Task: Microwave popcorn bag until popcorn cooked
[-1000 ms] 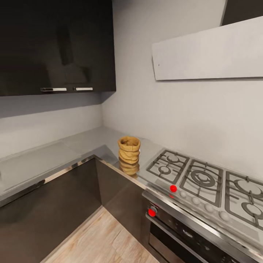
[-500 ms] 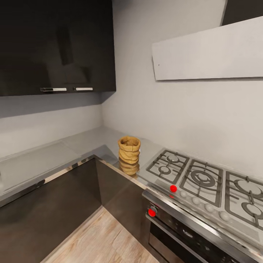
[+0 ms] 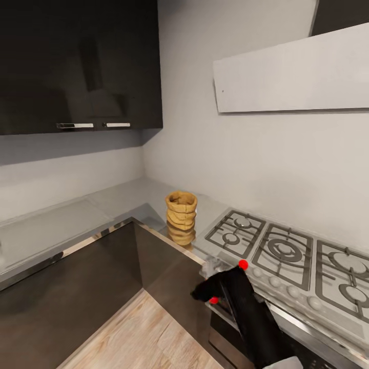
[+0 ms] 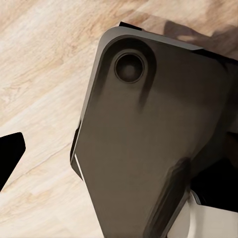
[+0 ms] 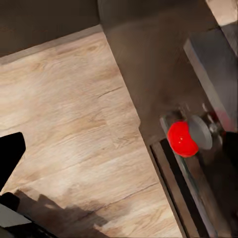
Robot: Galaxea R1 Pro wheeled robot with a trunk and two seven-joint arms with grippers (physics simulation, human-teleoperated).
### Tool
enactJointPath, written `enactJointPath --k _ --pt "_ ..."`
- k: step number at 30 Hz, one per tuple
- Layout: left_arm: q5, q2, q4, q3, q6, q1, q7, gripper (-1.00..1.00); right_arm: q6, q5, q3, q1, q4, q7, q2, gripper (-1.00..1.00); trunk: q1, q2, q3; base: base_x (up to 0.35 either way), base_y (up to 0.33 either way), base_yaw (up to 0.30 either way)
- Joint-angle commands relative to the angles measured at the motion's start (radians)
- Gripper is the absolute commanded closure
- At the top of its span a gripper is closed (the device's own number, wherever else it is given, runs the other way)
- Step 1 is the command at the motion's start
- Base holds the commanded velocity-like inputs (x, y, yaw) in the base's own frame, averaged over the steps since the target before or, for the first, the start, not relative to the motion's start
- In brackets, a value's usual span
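One bag (image 3: 181, 217): tan-brown paper sack, upright, ridged in horizontal folds, rolled rim open at the top. It stands on the counter (image 3: 123, 197) at the inner corner, just beside the hob (image 3: 287, 253) and well apart from the arm. Its lower half mirrors in the steel.

Counter: grey brushed-steel slab, L-shaped, bright polished edge, over dark glossy cabinet fronts (image 3: 77, 292).

Hob: grey plate with black cast grates over round burners, a row of pale round knobs along the front and one red dot among them.

Oven (image 3: 266, 328): black front under the hob, with a steel knob and a red dot; in the right wrist view that red dot (image 5: 181, 138) sits against a grey disc at the oven's corner.

Hood (image 3: 292, 74): flat white panel on a pale grey wall.

Wall cabinets (image 3: 77, 66): black gloss, two short steel handles.

Floor (image 3: 138, 338): pale wood planks, visible grain.

Right arm (image 3: 246, 312): matte black, rising from low right of the head view, raised in front of the oven; its gripper (image 3: 205, 293) points left toward the cabinet corner. Whether the fingers are apart or together I cannot tell.

Left wrist view: a dark grey rounded plate (image 4: 148, 144) with a round recess, above the wood floor; left fingers' state cannot be told.
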Motion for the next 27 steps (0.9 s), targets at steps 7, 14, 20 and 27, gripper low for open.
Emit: enactJointPath --k 7,14,20,27 --pt "0.003 0.0 -0.001 0.002 -0.002 0.0 0.002 -1.0 0.003 -0.189 0.037 -0.494 0.002 -0.001 0.0 -1.0 0.0 -0.001 -0.001 0.0 0.0 0.0" --pt "0.003 0.0 -0.001 0.002 -0.002 0.0 0.002 -1.0 0.003 -0.195 -0.124 -0.837 0.367 -0.233 0.0 -1.0 0.0 -0.001 -0.001 0.0 0.0 0.0" --pt "0.002 -0.001 -0.001 0.001 -0.002 0.0 0.002 -1.0 0.003 -0.181 -0.282 -0.926 0.472 -0.557 0.0 -1.0 0.0 -0.001 -0.001 0.0 0.0 0.0" --pt "0.004 -0.001 -0.002 0.002 -0.002 0.0 0.002 -1.0 0.003 -0.181 -0.488 -0.93 0.468 -0.654 0.0 -1.0 0.0 -0.001 -0.001 0.007 0.0 0.0"
